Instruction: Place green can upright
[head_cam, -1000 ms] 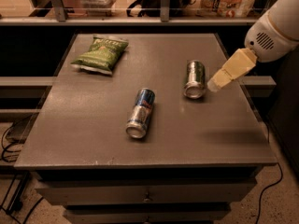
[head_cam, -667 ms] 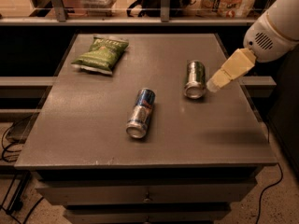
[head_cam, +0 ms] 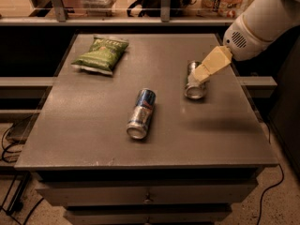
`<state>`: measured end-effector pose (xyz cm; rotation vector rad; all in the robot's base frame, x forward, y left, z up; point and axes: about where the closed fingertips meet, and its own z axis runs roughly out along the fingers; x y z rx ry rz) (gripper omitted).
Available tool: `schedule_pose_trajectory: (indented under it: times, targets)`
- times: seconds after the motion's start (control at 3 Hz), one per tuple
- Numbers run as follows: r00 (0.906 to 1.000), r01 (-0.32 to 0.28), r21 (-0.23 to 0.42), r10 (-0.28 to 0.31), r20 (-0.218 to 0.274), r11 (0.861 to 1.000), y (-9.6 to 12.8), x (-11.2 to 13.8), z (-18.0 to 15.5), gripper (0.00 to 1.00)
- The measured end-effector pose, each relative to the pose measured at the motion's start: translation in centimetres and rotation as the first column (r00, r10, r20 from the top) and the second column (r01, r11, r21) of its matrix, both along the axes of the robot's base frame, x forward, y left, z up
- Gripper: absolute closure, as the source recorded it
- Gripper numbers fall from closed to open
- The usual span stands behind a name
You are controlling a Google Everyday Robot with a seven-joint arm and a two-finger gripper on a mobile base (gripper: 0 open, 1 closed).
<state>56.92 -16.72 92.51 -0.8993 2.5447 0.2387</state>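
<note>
Green can (head_cam: 193, 90) lies sideways well below pincer (head_cam: 200, 75) tip.

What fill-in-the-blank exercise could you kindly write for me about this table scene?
1. The green can lies on its ____ on the table, not upright.
2. In the camera view, the gripper overlaps the ____ can.
3. Altogether ____ cans lie on the table, the other being the blue-and-silver can.
4. The green chip bag lies ____ from the table's front edge than either can.

Missing words: side; green; two; farther.
</note>
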Motion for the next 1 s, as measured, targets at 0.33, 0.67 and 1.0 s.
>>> schedule_pose_trajectory:
  times: [0.33,0.67,1.0]
  targets:
    - [0.9986,0.045,0.024,-0.044,-0.030,0.999,1.5,2.2,-1.2,0.00]
    - [0.9952,0.079,0.033,-0.077,-0.060,0.996,2.8,4.4,-2.4,0.00]
    - [0.9891,0.117,0.031,-0.114,-0.093,0.993,3.5,6.6,-3.9,0.00]
